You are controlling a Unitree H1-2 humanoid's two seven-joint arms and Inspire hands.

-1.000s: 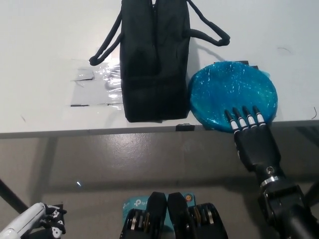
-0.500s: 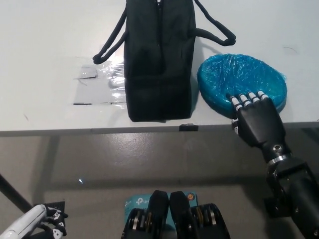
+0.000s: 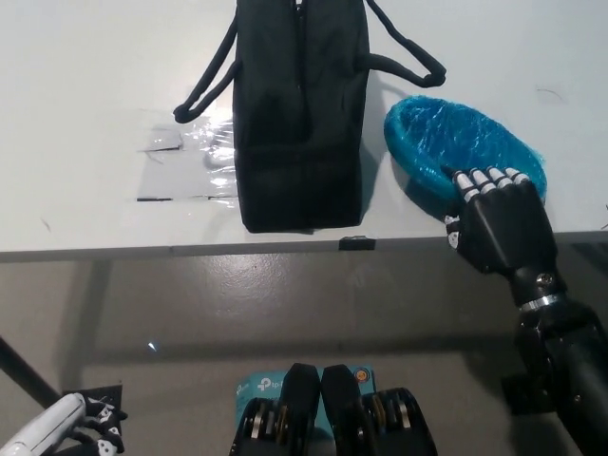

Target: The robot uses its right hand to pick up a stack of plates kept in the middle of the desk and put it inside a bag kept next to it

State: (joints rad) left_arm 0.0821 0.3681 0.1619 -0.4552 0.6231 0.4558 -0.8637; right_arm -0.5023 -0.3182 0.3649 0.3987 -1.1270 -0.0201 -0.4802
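The stack of plates (image 3: 463, 147), wrapped in blue film, sits tilted at the near right part of the white bench (image 3: 85, 76), its near edge raised. The black right hand (image 3: 496, 221) grips that near edge, fingers (image 3: 483, 182) clamped over the rim. Just to the left lies the black bag (image 3: 300, 114), handles spread. The white left hand (image 3: 59, 432) rests low at the bottom left; its fingers cannot be told.

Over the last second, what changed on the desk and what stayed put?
The right robot hand closed its grip on the near edge of the blue plates and tipped that edge up, so the stack now sits tilted rather than flat. The black bag and the clear plastic sheet beside it stayed where they were, and the left robot hand rests low at the bottom left.
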